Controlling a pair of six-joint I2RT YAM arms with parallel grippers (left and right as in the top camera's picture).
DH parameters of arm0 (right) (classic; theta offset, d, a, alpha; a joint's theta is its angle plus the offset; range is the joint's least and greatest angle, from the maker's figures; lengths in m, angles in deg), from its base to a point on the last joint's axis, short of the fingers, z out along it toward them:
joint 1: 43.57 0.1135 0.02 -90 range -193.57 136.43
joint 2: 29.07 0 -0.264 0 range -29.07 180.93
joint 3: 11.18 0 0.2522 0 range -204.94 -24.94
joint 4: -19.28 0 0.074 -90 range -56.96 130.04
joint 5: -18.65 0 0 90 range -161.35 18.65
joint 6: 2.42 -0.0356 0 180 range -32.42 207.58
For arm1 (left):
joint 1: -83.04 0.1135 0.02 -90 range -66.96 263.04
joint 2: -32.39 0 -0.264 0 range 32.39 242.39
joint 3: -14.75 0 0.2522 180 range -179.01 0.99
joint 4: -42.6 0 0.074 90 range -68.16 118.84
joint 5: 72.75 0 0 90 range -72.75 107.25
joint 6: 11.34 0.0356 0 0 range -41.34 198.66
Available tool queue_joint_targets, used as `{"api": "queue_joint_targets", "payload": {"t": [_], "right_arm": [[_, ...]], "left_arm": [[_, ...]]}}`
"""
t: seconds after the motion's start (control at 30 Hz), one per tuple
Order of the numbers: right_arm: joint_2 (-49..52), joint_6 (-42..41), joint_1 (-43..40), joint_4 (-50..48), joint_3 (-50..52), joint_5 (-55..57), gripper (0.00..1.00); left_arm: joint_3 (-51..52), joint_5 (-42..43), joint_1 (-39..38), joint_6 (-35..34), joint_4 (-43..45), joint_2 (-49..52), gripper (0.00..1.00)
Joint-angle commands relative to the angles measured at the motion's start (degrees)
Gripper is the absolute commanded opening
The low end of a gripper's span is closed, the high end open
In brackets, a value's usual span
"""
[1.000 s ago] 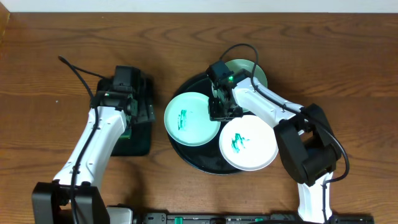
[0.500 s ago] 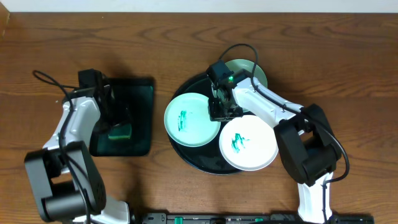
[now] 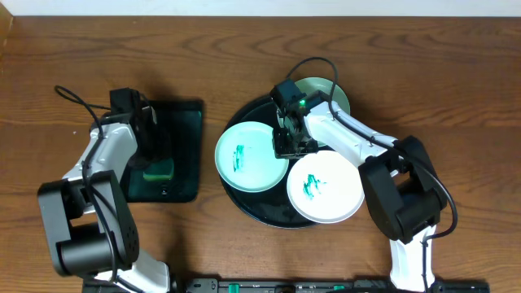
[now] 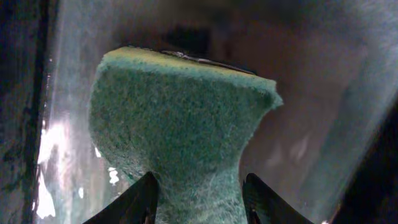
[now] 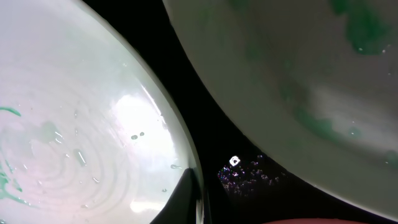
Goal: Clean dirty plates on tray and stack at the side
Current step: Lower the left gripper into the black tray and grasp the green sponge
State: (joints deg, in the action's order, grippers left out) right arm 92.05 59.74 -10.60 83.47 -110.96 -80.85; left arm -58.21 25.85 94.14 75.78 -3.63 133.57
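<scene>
Three plates lie on the round black tray (image 3: 259,202): a pale mint-green one (image 3: 244,159) at the left with teal strokes, a white one (image 3: 332,191) at the front right with a teal smear, and a darker mint one (image 3: 326,86) at the back. My right gripper (image 3: 286,145) (image 5: 199,190) is shut at the left mint plate's right rim (image 5: 93,124), with one finger (image 5: 185,198) lying on the plate's inside. My left gripper (image 3: 155,159) (image 4: 199,186) is shut on the green sponge (image 3: 158,172) (image 4: 180,112), whose waist is squeezed between the fingers (image 4: 140,199).
The sponge sits in a smaller black rectangular tray (image 3: 186,122) to the left of the round tray. My right arm (image 3: 350,138) crosses over the back plate. Bare wooden table (image 3: 456,98) lies to the right, behind and at the far left.
My left arm has swung round to the rectangular tray's left side, and its jaws have closed onto the sponge. The right arm and the plates have not moved.
</scene>
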Motion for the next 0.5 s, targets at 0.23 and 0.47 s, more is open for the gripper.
{"api": "queue_joint_targets", "payload": {"t": [0.23,0.47], "right_arm": [[1.5,1.4,0.5,1.7,2.5,0.9,0.01],[1.5,1.4,0.5,1.6,2.5,0.9,0.01]], "left_arm": [[-0.3,-1.5,-0.4,-0.4,0.9,5.2,0.13],[-0.4,-1.2,-0.6,-0.9,1.0,4.8,0.07]]}}
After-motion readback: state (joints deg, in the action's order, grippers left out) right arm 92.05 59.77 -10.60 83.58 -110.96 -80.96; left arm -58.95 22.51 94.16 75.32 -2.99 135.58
